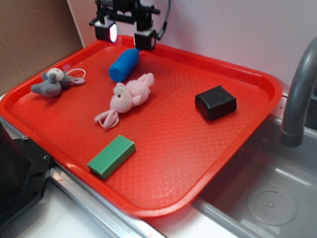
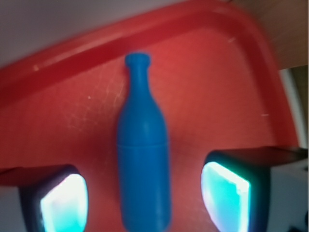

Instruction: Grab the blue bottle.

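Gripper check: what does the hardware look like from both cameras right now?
The gripper is black, built from blocky bracket parts, with a dark cable looping off its right side in the exterior view. Its two fingers are black-framed pads with faces that show glowing white to cyan in the wrist view. No markings are legible.

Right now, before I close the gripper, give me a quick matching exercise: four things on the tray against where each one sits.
Things:
1. blue bottle
2. green block
3. black box
4. grey plush

Places:
A. right part of the red tray
B. lying between the open fingers of the gripper
C. near the tray's left rim
D. near the tray's front edge

Pairs: 1-B, 2-D, 3-A, 4-C
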Motion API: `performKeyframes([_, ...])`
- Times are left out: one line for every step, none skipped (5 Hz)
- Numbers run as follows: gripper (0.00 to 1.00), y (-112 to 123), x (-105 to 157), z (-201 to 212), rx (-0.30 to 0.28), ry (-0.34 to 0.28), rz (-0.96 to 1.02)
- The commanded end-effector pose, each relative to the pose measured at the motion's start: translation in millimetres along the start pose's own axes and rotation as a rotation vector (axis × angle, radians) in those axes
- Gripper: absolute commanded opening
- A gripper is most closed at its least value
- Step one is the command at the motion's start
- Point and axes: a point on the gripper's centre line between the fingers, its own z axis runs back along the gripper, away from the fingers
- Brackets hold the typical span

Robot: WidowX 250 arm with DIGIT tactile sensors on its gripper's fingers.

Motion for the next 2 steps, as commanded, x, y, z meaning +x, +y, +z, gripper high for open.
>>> performKeyframes([1.00, 18.6, 5.2, -34.9, -0.007, 0.025, 0.019])
performKeyframes([0.00, 19.3, 3.9, -38.1, 0.000, 0.034, 0.018])
